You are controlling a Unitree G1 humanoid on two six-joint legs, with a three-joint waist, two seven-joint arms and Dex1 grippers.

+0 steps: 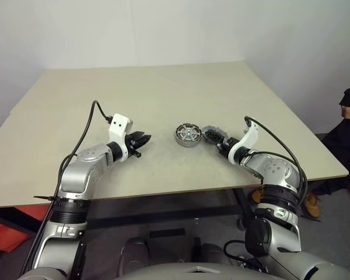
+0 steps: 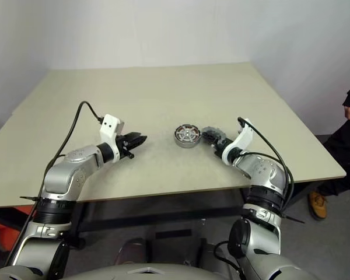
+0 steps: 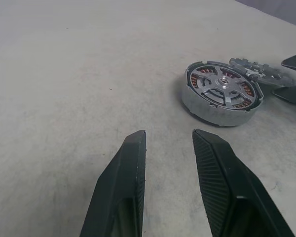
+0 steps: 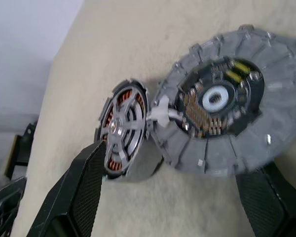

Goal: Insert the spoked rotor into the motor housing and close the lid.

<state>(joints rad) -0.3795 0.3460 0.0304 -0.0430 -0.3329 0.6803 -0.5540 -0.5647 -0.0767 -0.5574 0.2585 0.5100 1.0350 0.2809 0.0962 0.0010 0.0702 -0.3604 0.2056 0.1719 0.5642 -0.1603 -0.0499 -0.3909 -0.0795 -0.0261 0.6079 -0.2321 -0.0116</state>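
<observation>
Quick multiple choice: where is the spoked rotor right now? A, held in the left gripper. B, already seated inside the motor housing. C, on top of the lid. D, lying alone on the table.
B: the spoked rotor sits inside the motor housing, copper windings showing between its spokes.

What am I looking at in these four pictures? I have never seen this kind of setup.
A humanoid robot stands at a table. Two pictures look down from its head; the other two come from cameras on each wrist. On the table sits the motor housing, with the spoked rotor already inside it. Beside it lies the lid, a dark notched disc. The right gripper is open with its fingers on either side of the lid, not closed on it. The left gripper is empty, partly open.
</observation>
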